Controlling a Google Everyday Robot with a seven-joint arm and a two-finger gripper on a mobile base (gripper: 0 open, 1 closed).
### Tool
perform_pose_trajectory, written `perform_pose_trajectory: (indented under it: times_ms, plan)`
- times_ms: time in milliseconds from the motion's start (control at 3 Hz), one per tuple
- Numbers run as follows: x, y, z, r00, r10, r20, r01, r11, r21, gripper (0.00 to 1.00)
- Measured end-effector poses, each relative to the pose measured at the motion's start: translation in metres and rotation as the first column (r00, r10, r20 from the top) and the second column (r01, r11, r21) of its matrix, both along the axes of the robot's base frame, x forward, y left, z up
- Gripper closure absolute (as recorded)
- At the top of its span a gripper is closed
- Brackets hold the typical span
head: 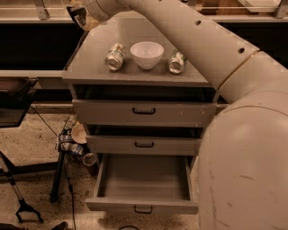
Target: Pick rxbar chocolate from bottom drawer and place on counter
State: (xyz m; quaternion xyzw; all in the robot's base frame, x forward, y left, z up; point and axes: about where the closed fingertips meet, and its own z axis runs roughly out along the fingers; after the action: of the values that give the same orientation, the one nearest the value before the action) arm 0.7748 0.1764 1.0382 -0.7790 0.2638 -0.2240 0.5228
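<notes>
While the bottom drawer [141, 182] is being left pulled out, with no chocolate bar being seen in it or on the counter [96, 45], the gripper [77, 13] is being held over the counter's far left corner, presumably for setting the bar down, though its grip cannot be told.

Surfaces: grey painted cabinet, cream robot shell.
Flat grey desk [94, 49] on the cabinet top looks matt and painted. Deep grey bottom drawer [141, 179], same dull matt finish inside; its thin dark wire handle [143, 209] looks like metal. Two silver-green cans [114, 57], shiny metal. Round white bowl [146, 54], glossy and smooth. Big cream arm shell [202, 45], smooth, satin, plastic-looking. End effector [77, 12], top left above the desk's far corner: darker, material unclear. Speckled pale floor [36, 143], rough.
</notes>
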Motion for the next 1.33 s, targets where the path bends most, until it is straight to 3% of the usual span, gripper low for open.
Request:
perform_pose_trajectory:
  times_ms: [333,667,1333]
  plan:
    - [0.002,0.018,-0.016,0.9975,0.071,0.001,-0.071,0.997,-0.043,1.00]
    - [0.009,0.025,-0.036,0.9952,0.097,-0.014,-0.098,0.989,-0.112,1.00]
    - [0.035,0.021,-0.069,0.9969,0.069,-0.037,-0.076,0.964,-0.253,1.00]
